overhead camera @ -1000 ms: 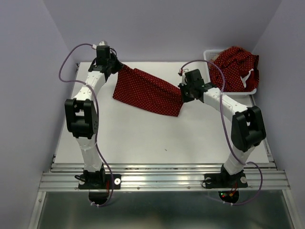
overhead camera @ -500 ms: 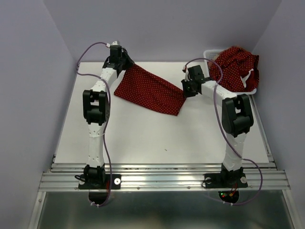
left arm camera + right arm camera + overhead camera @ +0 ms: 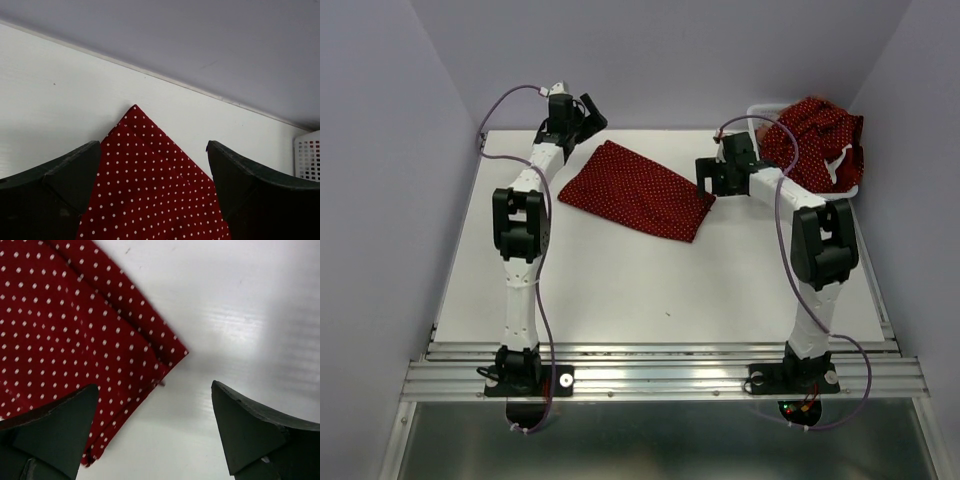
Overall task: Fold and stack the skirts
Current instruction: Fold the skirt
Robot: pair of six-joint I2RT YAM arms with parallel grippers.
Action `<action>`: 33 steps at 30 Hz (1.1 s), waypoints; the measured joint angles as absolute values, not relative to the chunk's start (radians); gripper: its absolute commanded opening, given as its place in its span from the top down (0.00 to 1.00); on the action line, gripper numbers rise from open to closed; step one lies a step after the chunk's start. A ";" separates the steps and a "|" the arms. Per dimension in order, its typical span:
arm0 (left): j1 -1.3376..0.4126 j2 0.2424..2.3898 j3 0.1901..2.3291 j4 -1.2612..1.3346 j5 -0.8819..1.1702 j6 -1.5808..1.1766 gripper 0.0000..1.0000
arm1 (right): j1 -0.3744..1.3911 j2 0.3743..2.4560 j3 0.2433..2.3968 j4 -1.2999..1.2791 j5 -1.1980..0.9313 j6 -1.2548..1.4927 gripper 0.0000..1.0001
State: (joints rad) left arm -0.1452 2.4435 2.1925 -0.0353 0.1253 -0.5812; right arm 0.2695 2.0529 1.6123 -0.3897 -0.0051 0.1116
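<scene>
A dark red skirt [image 3: 635, 190] with tiny white dots lies folded flat on the white table [image 3: 620, 280], towards the back. My left gripper [image 3: 588, 110] is open just above the skirt's far left corner, and that pointed corner [image 3: 150, 180] shows between its dark fingers [image 3: 60, 185]. My right gripper [image 3: 706, 177] is open at the skirt's right end. Its wrist view shows the skirt's corner [image 3: 75, 325] below the left finger [image 3: 55, 435], with bare table under most of the gap. Neither gripper holds cloth. Another dotted skirt [image 3: 815, 140] is heaped in the basket.
A white mesh basket [image 3: 758, 113] stands at the back right corner, and its wall [image 3: 307, 157] shows at the edge of the left wrist view. Pale walls close in the table on three sides. The arm bases sit on a metal rail [image 3: 660, 378] at the near edge.
Both grippers have gone from shut to open and let go of the skirt. They lowered it, and it now lies flat on the table.
</scene>
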 measured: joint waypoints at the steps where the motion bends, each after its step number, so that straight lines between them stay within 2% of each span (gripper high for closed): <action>1: -0.147 2.420 2.164 -0.035 0.125 -0.567 0.01 | 0.270 2.024 1.577 -0.390 -0.020 0.121 0.00; 6: -0.152 2.289 2.035 -0.068 0.122 -0.494 0.01 | 0.271 1.876 1.387 -0.339 -0.178 0.167 0.00; 10: -0.156 2.201 1.908 -0.083 0.120 -0.449 0.01 | 0.297 1.835 1.322 -0.302 -0.271 0.181 0.00; 16: -0.157 2.177 1.753 -0.101 0.109 -0.422 0.01 | 0.369 1.879 1.340 -0.242 -0.354 0.186 0.00; 26: -0.156 2.206 1.627 -0.034 0.201 -0.423 0.01 | 0.395 2.026 1.377 -0.176 -0.393 0.194 0.00; 33: -0.155 2.002 1.280 0.108 0.247 -0.473 0.01 | 0.394 1.960 1.260 -0.115 -0.394 0.202 0.00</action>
State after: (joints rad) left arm -0.1555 2.0018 1.2804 0.1081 0.2474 -0.4732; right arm 0.3943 1.9598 1.2598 -0.1154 -0.3943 0.2016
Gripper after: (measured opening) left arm 0.985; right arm 0.995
